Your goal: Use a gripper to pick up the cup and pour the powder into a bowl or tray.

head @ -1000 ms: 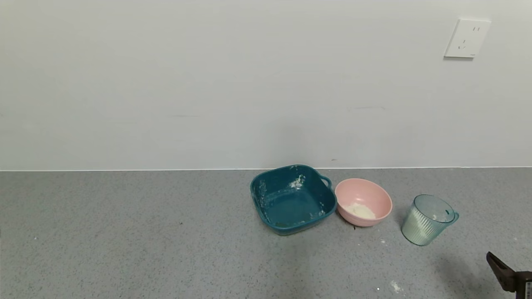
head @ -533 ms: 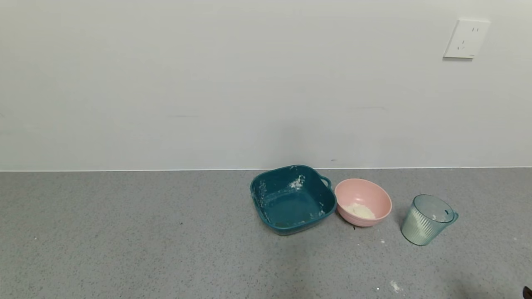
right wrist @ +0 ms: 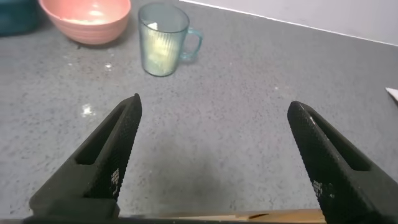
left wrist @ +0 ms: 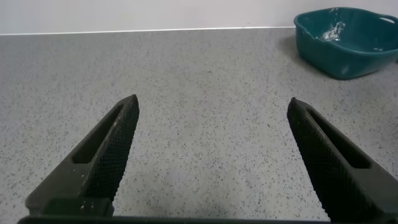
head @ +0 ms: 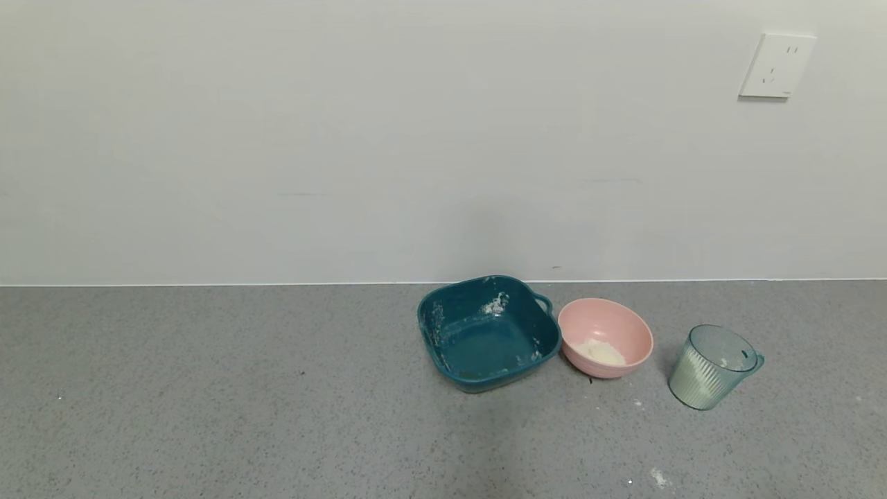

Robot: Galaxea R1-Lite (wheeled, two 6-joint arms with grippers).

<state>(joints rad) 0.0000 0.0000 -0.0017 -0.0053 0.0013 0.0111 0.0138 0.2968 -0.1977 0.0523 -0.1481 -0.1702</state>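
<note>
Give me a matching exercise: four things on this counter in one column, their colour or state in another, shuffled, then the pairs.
Things:
1. cup
2. bowl
3. square dish
4. right end effector

States:
A. dark teal, white smears inside
B. open, holding nothing
C. pink, heap of powder inside
D. translucent, ribbed, standing upright

Pairs: 1-D, 2-C, 3-A, 4-B
</note>
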